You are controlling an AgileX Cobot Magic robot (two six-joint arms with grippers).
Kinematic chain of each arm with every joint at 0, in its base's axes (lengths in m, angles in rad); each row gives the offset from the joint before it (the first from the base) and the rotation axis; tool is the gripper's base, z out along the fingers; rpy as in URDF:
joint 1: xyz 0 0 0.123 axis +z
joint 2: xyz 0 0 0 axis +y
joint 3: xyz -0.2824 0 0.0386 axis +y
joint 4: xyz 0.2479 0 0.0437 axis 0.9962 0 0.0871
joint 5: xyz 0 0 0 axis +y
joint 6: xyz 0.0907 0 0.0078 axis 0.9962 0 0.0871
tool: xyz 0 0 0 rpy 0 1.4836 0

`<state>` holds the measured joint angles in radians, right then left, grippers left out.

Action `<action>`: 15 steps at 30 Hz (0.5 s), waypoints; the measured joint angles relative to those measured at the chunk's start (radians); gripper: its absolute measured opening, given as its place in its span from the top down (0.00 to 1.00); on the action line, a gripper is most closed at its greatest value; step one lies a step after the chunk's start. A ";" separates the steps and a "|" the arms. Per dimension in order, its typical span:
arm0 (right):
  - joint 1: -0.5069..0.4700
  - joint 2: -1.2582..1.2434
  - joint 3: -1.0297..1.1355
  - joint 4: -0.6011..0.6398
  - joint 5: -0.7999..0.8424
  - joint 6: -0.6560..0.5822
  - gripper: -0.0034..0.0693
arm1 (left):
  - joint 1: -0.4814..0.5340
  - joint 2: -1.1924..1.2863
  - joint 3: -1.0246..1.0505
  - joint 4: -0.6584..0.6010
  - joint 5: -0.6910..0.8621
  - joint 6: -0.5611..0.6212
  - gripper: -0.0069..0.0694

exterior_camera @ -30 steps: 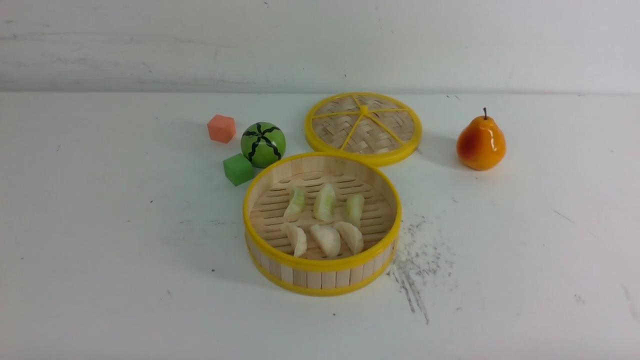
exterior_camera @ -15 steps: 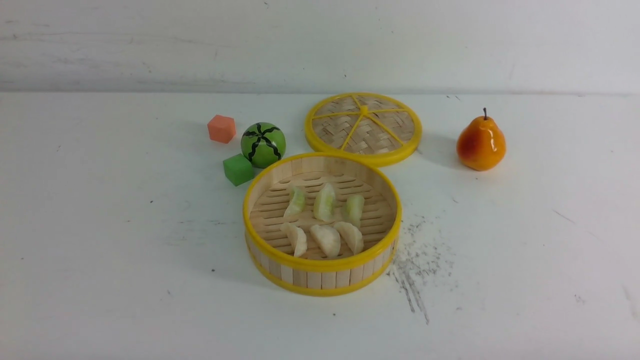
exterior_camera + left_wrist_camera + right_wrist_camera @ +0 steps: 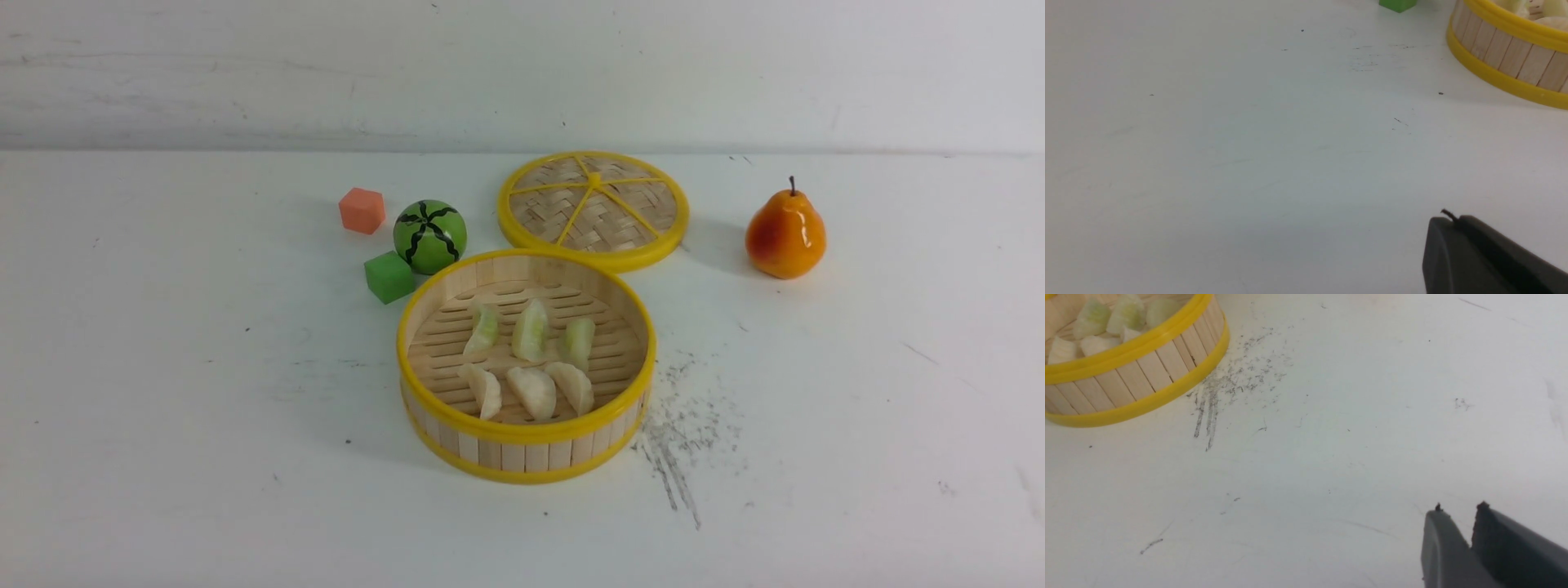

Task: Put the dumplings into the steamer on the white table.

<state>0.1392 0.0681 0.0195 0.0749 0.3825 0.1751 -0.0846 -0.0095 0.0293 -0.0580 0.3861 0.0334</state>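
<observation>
The steamer (image 3: pixel 522 430) stands in the middle of the white table (image 3: pixel 163 367). All six dumplings lie on its slatted floor: three pale green ones (image 3: pixel 531 331) in the far row and three cream-white ones (image 3: pixel 531 392) in the near row. Neither gripper shows in the front view. In the left wrist view my left gripper (image 3: pixel 1453 218) is shut and empty over bare table, well short of the steamer's wall (image 3: pixel 1506 57). In the right wrist view my right gripper (image 3: pixel 1457 510) is partly open and empty, apart from the steamer (image 3: pixel 1126 384), where some dumplings (image 3: pixel 1126 312) show.
The flat woven lid (image 3: pixel 593 208) lies just behind the steamer. A pear (image 3: pixel 785 233) stands at the far right. A watermelon ball (image 3: pixel 429 235), an orange cube (image 3: pixel 362 210) and a green cube (image 3: pixel 389 276) sit behind the steamer's left. Dark scratch marks (image 3: pixel 678 441) lie by its right.
</observation>
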 joint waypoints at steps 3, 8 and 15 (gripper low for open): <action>0.000 0.000 0.000 0.000 0.000 0.000 0.79 | 0.000 0.000 0.000 0.002 0.000 0.000 0.93; 0.000 0.000 0.000 0.000 0.000 0.000 0.78 | 0.000 0.000 0.000 0.002 0.000 0.000 0.93; 0.000 0.000 0.000 0.000 0.000 0.000 0.77 | 0.000 0.000 0.000 0.002 0.000 0.000 0.93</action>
<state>0.1392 0.0681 0.0195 0.0749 0.3825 0.1751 -0.0846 -0.0095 0.0293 -0.0555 0.3861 0.0334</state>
